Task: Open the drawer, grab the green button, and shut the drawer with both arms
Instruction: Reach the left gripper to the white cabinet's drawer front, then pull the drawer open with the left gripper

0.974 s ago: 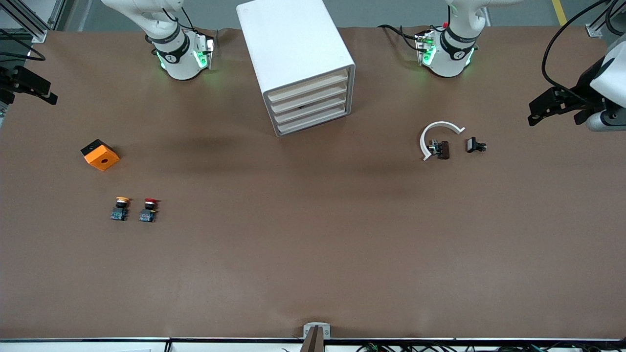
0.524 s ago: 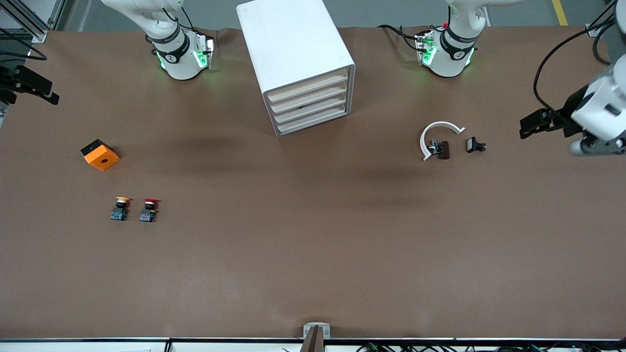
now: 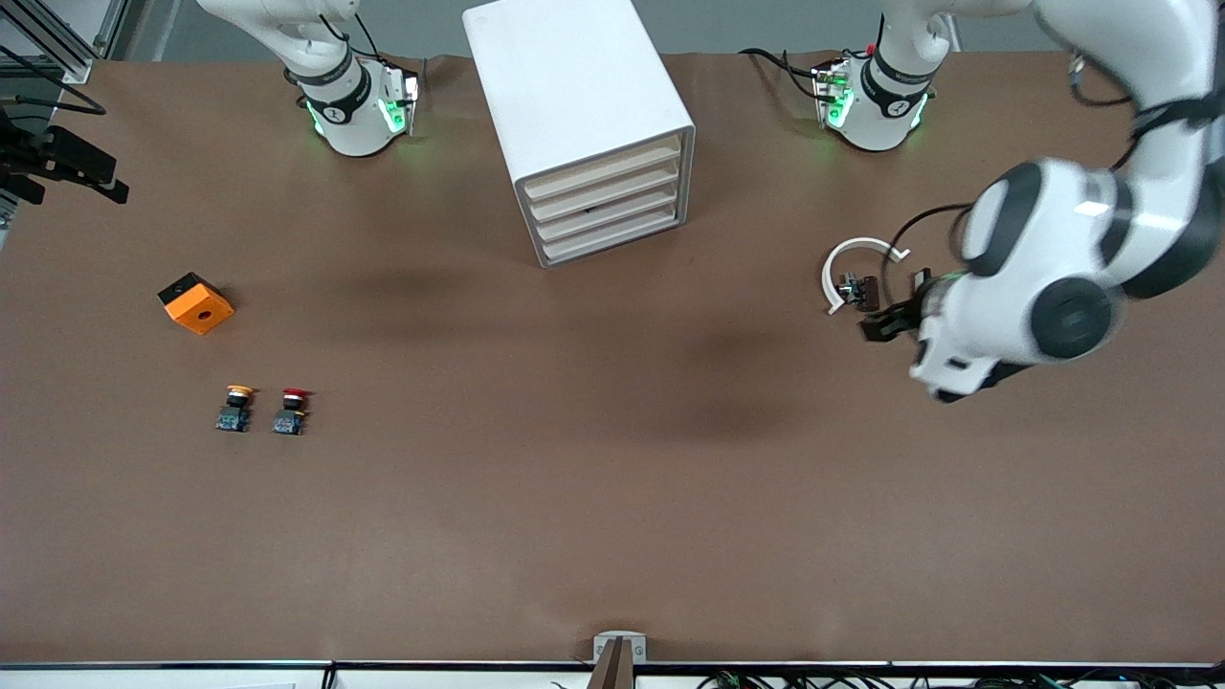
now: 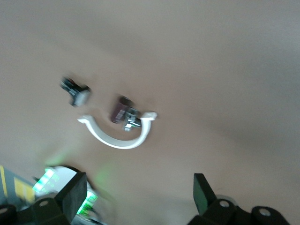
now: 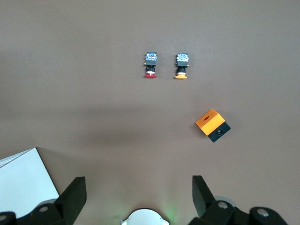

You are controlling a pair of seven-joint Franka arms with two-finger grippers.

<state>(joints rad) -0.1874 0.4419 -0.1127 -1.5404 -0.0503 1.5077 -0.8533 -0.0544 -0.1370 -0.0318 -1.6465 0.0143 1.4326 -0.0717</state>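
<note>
I see the white cabinet (image 3: 578, 124) standing on the brown bench (image 3: 612, 498) between the two arm bases, its four cream drawer fronts facing the front camera and all pushed in flush; the drawer (image 3: 607, 219) I am after is one of the lower ones and it is shut. I cannot see a green-capped button anywhere on the bench. My left arm (image 3: 1062, 258) reaches in from its base, and the left tool (image 3: 885, 323) hangs over the bench just beside a white curved clip (image 3: 855, 268) and a small dark cylindrical part (image 3: 866, 292) that lies inside the clip's arc. In the left wrist view both black fingers (image 4: 202, 191) stand well apart with nothing between them, so that tool is open and empty; the same view shows the clip (image 4: 118, 135), the dark part (image 4: 121, 108) and another small black piece (image 4: 75, 90) near them. The right tool (image 3: 81, 172) hangs at the edge of the front view, over the right arm's end of the bench, and its wrist view shows its fingers (image 5: 75, 192) spread wide and empty as well. Toward that end of the bench lie an orange and black box (image 3: 195, 302), and, nearer the front camera, a yellow-capped button (image 3: 234, 408) just beside a red-capped button (image 3: 291, 411), the two apart from each other and from the box.
</note>
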